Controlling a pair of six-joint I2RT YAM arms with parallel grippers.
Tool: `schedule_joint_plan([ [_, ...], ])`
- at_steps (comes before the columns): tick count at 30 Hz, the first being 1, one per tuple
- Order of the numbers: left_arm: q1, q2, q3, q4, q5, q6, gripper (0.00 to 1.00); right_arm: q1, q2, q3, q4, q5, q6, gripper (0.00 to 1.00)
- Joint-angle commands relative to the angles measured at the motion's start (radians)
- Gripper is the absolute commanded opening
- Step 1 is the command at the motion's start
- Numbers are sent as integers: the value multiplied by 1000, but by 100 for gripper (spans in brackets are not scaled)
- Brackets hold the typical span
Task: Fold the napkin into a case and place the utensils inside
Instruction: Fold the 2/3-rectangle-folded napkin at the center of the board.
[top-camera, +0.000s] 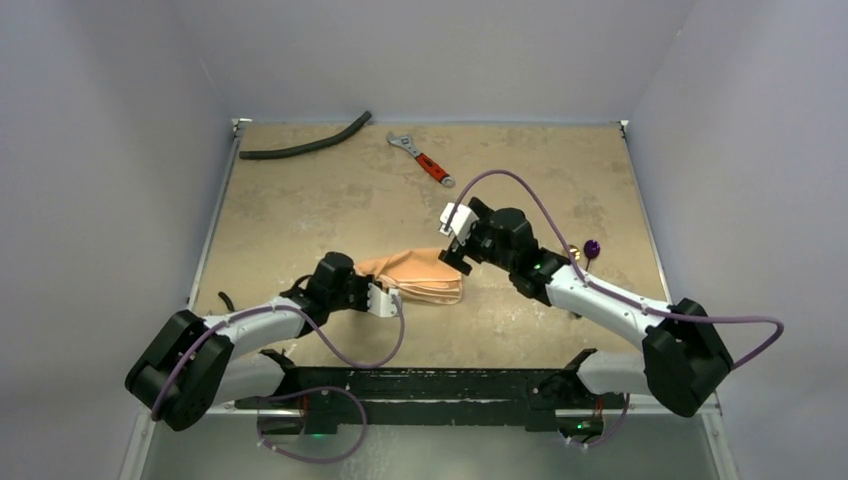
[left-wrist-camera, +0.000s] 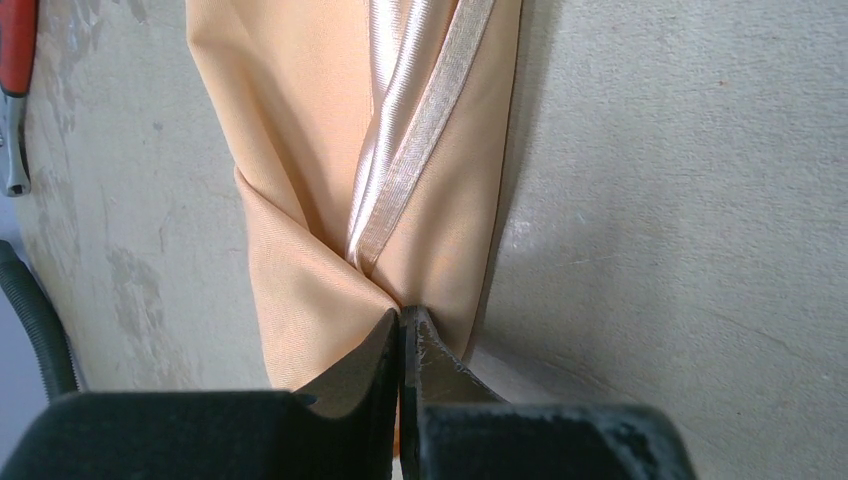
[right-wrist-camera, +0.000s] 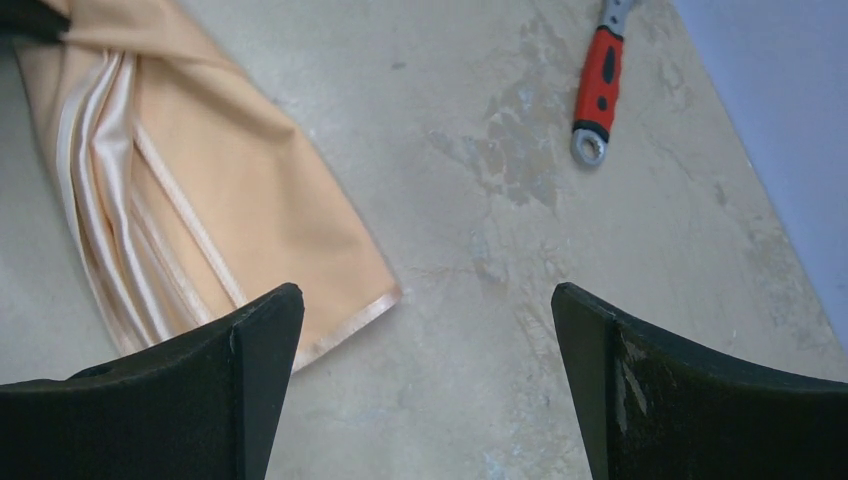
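The peach-orange napkin (top-camera: 420, 275) lies bunched in long folds at the table's middle, its satin hems showing (left-wrist-camera: 330, 150). My left gripper (top-camera: 385, 298) is shut on the napkin's near-left end, with cloth pinched between the tips (left-wrist-camera: 402, 315). Over the napkin's far right end my right gripper (top-camera: 455, 235) stands open. In the right wrist view its fingers straddle bare table (right-wrist-camera: 428, 300) just beside a napkin (right-wrist-camera: 200, 180) corner, holding nothing. The utensils, one dark purple (top-camera: 593, 248) and one gold (top-camera: 573, 252), lie to the right, partly hidden behind the right arm.
A red-handled wrench (top-camera: 425, 160) (right-wrist-camera: 598, 85) lies at the back centre. A curved black hose (top-camera: 305, 145) sits at the back left. The table (top-camera: 300, 210) is walled in on three sides.
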Motion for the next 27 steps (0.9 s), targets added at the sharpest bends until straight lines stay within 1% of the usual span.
schedule_joint_plan([
  [1, -5, -29, -23, -57, 14, 11, 0, -1, 4, -3, -116, -78, -165, 97],
  [5, -4, -51, -49, -50, 20, 26, 0, 0, 20, -17, -171, -172, -202, 98],
  [7, -4, -61, -55, -43, 23, 28, 0, 6, 44, 7, -208, -243, -215, 98],
  [9, -5, -60, -57, -42, 14, 32, 0, 38, 81, 30, -252, -262, -225, 98],
  [12, -4, -54, -58, -35, -3, 34, 0, 116, 153, 49, -285, -233, -247, 98],
  [17, -5, -53, -64, -26, -11, 36, 0, 181, 239, 63, -282, -233, -252, 98],
  [20, -5, -52, -63, -28, -10, 37, 0, 196, 277, 60, -268, -204, -256, 98],
  [25, -3, -71, -74, -35, 11, 50, 0, 197, 309, 47, -167, -146, -275, 98],
  [27, -4, -83, -80, -36, 22, 58, 0, 198, 319, 34, -154, -158, -274, 94],
])
